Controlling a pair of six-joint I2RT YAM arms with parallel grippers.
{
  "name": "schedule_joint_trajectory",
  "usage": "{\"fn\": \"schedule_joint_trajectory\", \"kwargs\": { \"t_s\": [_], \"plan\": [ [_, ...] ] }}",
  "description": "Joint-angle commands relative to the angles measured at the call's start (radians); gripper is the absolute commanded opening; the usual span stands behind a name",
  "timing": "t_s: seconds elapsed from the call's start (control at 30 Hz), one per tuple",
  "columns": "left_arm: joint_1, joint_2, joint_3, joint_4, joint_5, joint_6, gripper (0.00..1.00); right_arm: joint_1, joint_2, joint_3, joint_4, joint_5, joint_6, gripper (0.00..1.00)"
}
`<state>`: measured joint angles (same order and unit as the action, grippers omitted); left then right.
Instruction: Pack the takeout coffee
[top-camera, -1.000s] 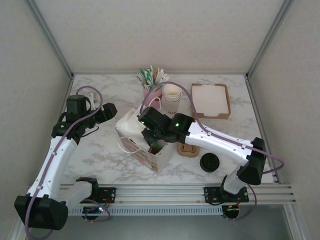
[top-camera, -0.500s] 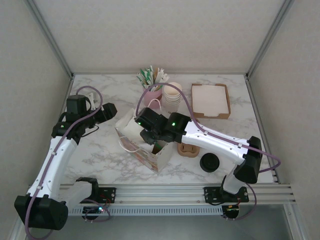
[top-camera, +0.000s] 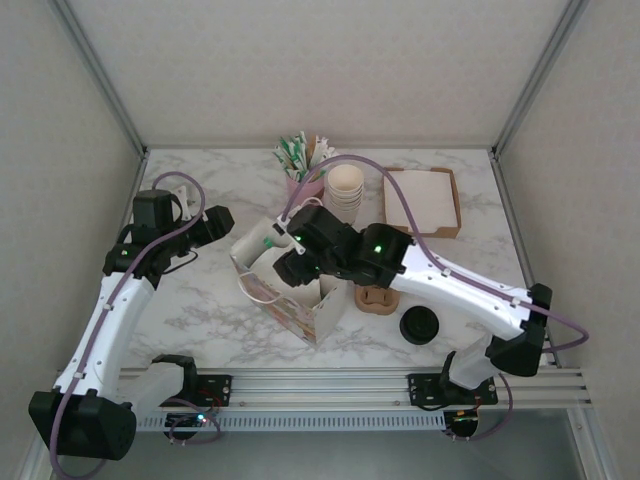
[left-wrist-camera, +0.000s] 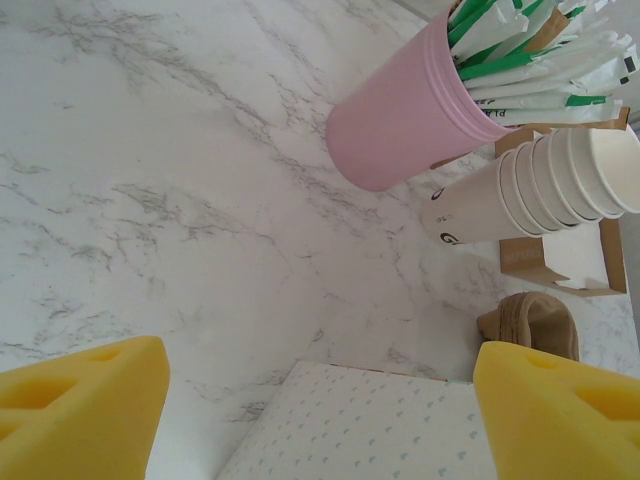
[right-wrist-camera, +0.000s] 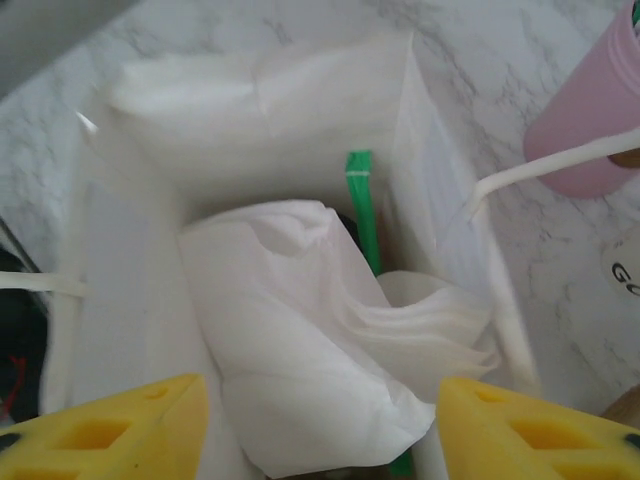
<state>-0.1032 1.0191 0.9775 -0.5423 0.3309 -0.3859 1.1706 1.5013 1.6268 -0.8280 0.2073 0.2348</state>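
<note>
A white paper bag (top-camera: 300, 305) stands open at the table's middle. My right gripper (top-camera: 290, 268) hovers over its mouth, open, with its yellow pads (right-wrist-camera: 110, 425) wide apart. Below them, inside the bag (right-wrist-camera: 120, 300), lies a crumpled white napkin (right-wrist-camera: 300, 340) beside a green straw (right-wrist-camera: 362, 215). The takeout coffee is hidden. My left gripper (top-camera: 222, 222) is open at the bag's left, holding nothing. Its pads (left-wrist-camera: 80, 400) stand above the bag's patterned side (left-wrist-camera: 390, 430).
Behind the bag are a pink cup (top-camera: 303, 185) of green-wrapped straws (left-wrist-camera: 520, 40), a stack of lidless cream cups (top-camera: 345, 192) and a brown tray of napkins (top-camera: 452, 215). A brown cup carrier (top-camera: 377, 299) and a black round lid (top-camera: 420, 326) lie right of the bag.
My right gripper has opened from shut and let the white napkin drop into the bag, then lifted almost straight up. The left arm has not moved.
</note>
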Motion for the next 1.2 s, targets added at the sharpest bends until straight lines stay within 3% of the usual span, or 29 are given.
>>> {"fn": "schedule_joint_trajectory", "kwargs": {
  "t_s": [0.0, 0.2, 0.3, 0.37, 0.57, 0.63, 0.73, 0.87, 0.97, 1.17],
  "plan": [
    [-0.006, -0.015, -0.008, 0.005, -0.007, 0.000, 0.80, 0.011, -0.076, 0.020, 0.069, -0.023, -0.010, 0.65],
    [-0.006, -0.031, -0.017, 0.021, -0.001, 0.008, 0.88, 0.011, -0.262, -0.076, 0.247, 0.035, -0.067, 0.66],
    [-0.007, -0.055, -0.031, 0.042, -0.019, 0.006, 0.95, 0.010, -0.382, -0.176, 0.371, 0.136, -0.120, 0.67],
    [-0.006, -0.082, -0.050, 0.065, -0.046, 0.002, 1.00, 0.009, -0.462, -0.254, 0.458, 0.236, -0.166, 0.72],
    [-0.007, -0.157, -0.162, 0.186, -0.164, -0.086, 1.00, 0.001, -0.646, -0.504, 0.716, 0.536, -0.385, 0.95],
    [-0.007, -0.174, -0.196, 0.208, -0.249, -0.102, 1.00, -0.029, -0.699, -0.602, 0.825, 0.585, -0.454, 0.99],
    [-0.007, -0.202, -0.225, 0.207, -0.389, -0.082, 1.00, -0.147, -0.752, -0.728, 0.916, 0.608, -0.488, 0.99],
    [-0.008, -0.237, -0.259, 0.213, -0.577, -0.053, 1.00, -0.395, -0.763, -0.840, 0.867, 0.532, -0.381, 0.99],
    [-0.007, -0.242, -0.280, 0.226, -0.639, -0.014, 1.00, -0.563, -0.751, -0.961, 0.965, 0.465, -0.314, 0.99],
    [-0.005, -0.222, -0.358, 0.329, -0.655, 0.040, 1.00, -0.876, -0.645, -1.174, 1.175, 0.324, -0.188, 0.99]
  ]
}}
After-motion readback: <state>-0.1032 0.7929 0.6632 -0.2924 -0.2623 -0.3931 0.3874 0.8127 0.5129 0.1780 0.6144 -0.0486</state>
